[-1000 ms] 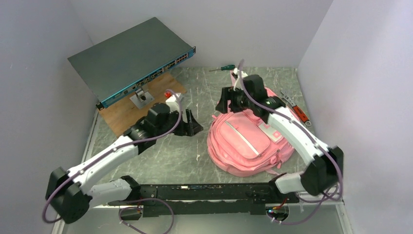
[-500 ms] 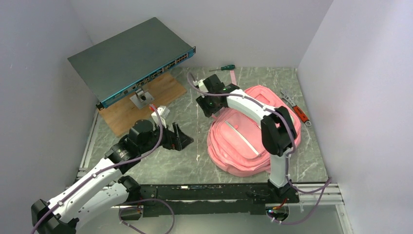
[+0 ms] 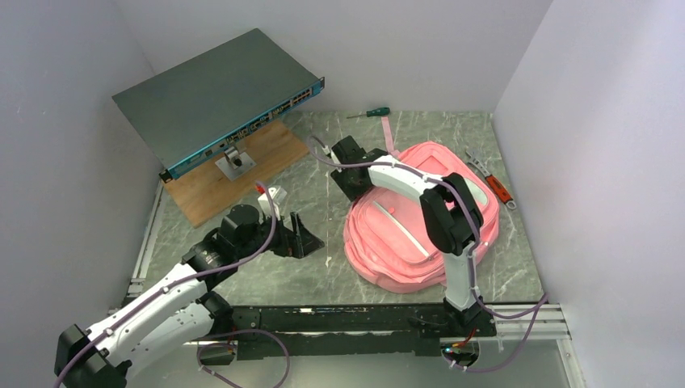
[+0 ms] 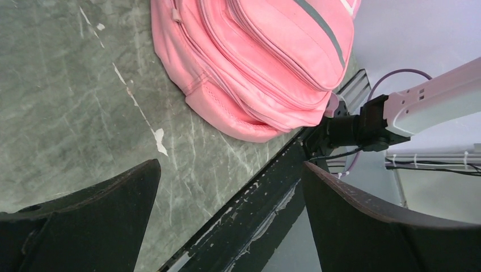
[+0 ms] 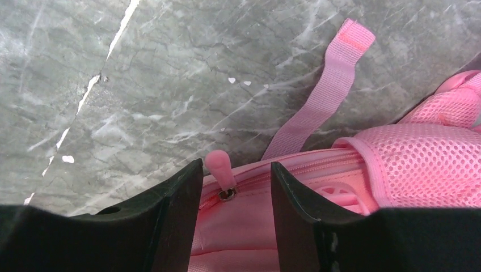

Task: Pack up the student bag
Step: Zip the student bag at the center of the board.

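Observation:
The pink student bag point(image 3: 420, 218) lies flat on the marble table, right of centre, front pockets up. My right gripper point(image 3: 353, 179) is open at the bag's far left edge. In the right wrist view its jaws point(image 5: 235, 170) straddle the bag's zip, with the pink zipper pull point(image 5: 220, 168) standing between them close to the left finger, not pinched. A loose pink strap point(image 5: 326, 102) lies on the table beyond. My left gripper point(image 3: 307, 234) is open and empty, left of the bag. Its wrist view shows the bag point(image 4: 266, 62) ahead, apart from the fingers.
A network switch point(image 3: 214, 101) leans on a wooden board point(image 3: 230, 174) at the back left. A green-handled screwdriver point(image 3: 370, 113) lies at the back. A red-handled wrench lies right of the bag. The black rail point(image 3: 339, 319) runs along the near edge.
My right gripper swung from above the bag's top down to its far left edge and settled over the zipper pull. My left arm drew back towards the near left.

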`<state>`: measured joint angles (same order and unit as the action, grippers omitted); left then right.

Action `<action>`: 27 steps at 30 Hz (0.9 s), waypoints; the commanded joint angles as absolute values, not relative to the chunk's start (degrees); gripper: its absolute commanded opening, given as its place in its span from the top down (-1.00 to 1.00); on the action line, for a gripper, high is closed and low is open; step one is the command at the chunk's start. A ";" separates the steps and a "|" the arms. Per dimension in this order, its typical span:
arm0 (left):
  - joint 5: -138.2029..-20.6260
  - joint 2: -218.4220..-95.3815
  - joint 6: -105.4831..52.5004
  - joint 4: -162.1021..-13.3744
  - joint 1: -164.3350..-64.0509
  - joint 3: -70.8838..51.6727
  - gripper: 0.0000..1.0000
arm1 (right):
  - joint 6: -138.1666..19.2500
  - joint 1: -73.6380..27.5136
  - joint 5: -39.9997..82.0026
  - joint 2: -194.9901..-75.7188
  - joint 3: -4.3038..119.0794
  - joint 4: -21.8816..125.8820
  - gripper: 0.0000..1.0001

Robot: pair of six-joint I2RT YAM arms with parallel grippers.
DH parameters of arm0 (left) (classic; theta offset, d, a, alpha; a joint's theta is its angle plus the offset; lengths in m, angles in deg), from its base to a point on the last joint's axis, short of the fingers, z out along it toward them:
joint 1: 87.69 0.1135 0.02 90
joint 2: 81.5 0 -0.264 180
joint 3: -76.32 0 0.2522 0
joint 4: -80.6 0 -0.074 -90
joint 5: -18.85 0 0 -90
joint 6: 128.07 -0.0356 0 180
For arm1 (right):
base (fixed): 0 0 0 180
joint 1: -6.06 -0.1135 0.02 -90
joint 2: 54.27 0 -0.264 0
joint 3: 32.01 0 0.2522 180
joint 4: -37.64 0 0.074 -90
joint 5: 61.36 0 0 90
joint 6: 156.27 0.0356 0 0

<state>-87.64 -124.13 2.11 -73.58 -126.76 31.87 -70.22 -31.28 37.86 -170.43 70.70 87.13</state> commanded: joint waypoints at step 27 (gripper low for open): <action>-101.34 -168.59 27.52 -123.22 -131.41 34.54 -0.59 | -62.05 -31.58 16.25 -159.83 65.16 78.57 1.00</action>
